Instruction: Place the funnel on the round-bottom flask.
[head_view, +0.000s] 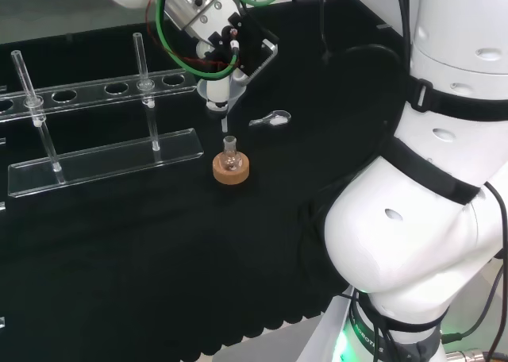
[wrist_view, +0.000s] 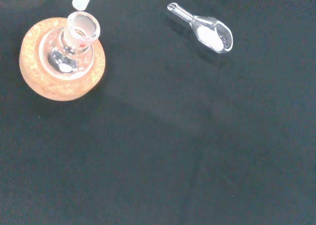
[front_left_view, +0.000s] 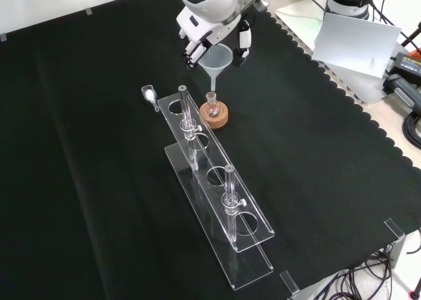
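The hand point(front_left_view: 217, 30) has its fingers clamped on the funnel point(front_left_view: 217, 58), whose stem hangs upright just above the flask point(front_left_view: 212, 106) mouth, slightly off-centre.

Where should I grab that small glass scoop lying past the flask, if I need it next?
Take the scoop by its thin handle, coming straight down from above. It lies flat on the cloth with white powder in its bowl, so pinching the handle across its width and lifting level should keep the powder in; nothing stands close around it.
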